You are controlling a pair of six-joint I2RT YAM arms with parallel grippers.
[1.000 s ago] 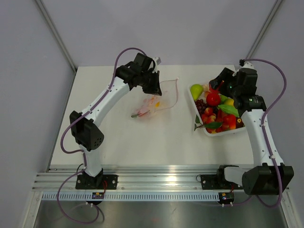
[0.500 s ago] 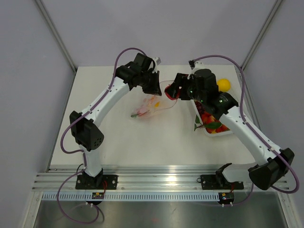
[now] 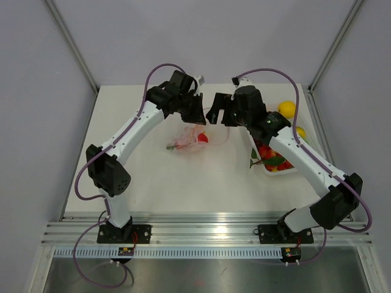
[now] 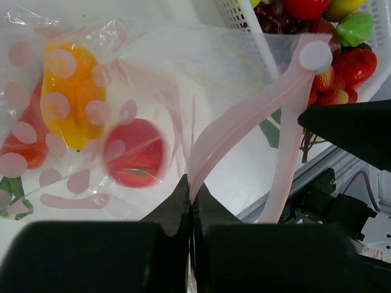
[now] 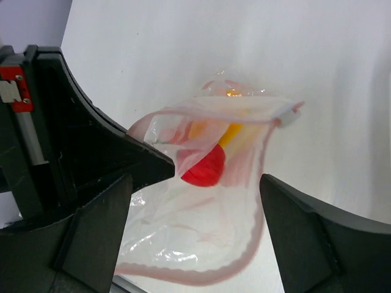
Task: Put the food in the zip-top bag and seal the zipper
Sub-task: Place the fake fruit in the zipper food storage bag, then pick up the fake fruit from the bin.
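Observation:
The zip-top bag point(image 3: 194, 139) lies mid-table with its mouth lifted. My left gripper point(image 3: 197, 116) is shut on the pink zipper point(image 4: 232, 128) strip at the mouth edge point(image 4: 192, 194). My right gripper point(image 3: 215, 115) hangs open just above the open mouth point(image 5: 194, 180), nothing between its fingers. A red round food piece point(image 5: 204, 166) lies inside the bag beside an orange-yellow piece point(image 4: 72, 97); the same red piece point(image 4: 134, 152) shows through the plastic. More food point(image 3: 272, 155) fills the white tray point(image 3: 269, 170) on the right.
A yellow fruit point(image 3: 286, 108) sits at the tray's far end, by the table's right edge. The tray's mesh wall point(image 4: 244, 21) stands close to the right of the bag mouth. My two grippers are nearly touching above the bag.
My right arm swung left from the tray to the bag mouth carrying a red piece, then opened; the red piece now lies inside the bag. My left gripper kept holding the zipper edge.

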